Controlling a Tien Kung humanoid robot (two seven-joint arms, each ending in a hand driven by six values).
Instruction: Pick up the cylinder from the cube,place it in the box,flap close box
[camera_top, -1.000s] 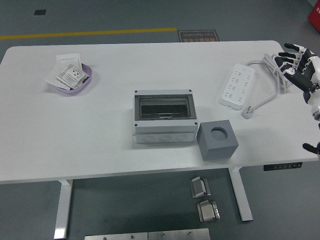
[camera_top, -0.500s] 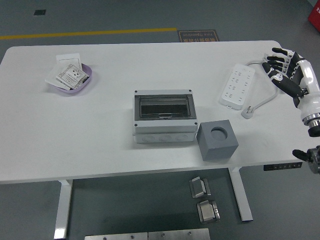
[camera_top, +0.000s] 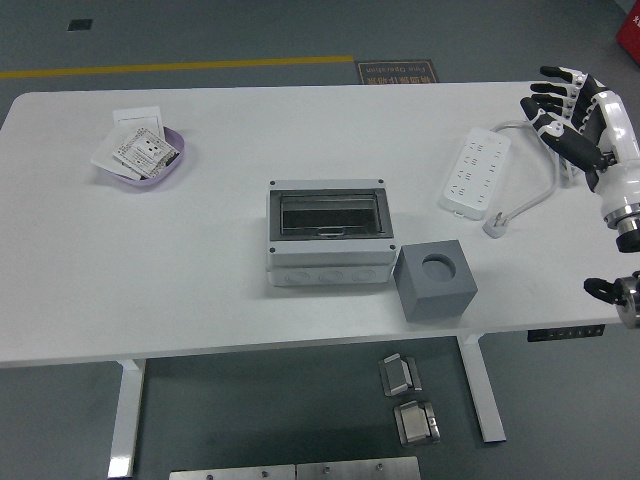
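A grey cube (camera_top: 435, 281) stands near the table's front edge, right of centre, with a round hole in its top face. No cylinder shows in the hole or anywhere else on the table. Touching the cube's left side is the grey box (camera_top: 328, 236), whose smoky see-through flap lies down over the dark inside. My right hand (camera_top: 556, 101) hovers over the table's far right end, well away from the cube, fingers spread and holding nothing. The left arm is out of the picture.
A white power strip (camera_top: 475, 172) with its cable and plug (camera_top: 493, 226) lies just left of my right hand. A purple tray (camera_top: 176, 163) holding white cards sits at the back left. The white table (camera_top: 200, 290) ends close in front of the cube.
My right hand has come in from the right edge, moving left and a little up over the table's right end. The cube and the box have not moved.
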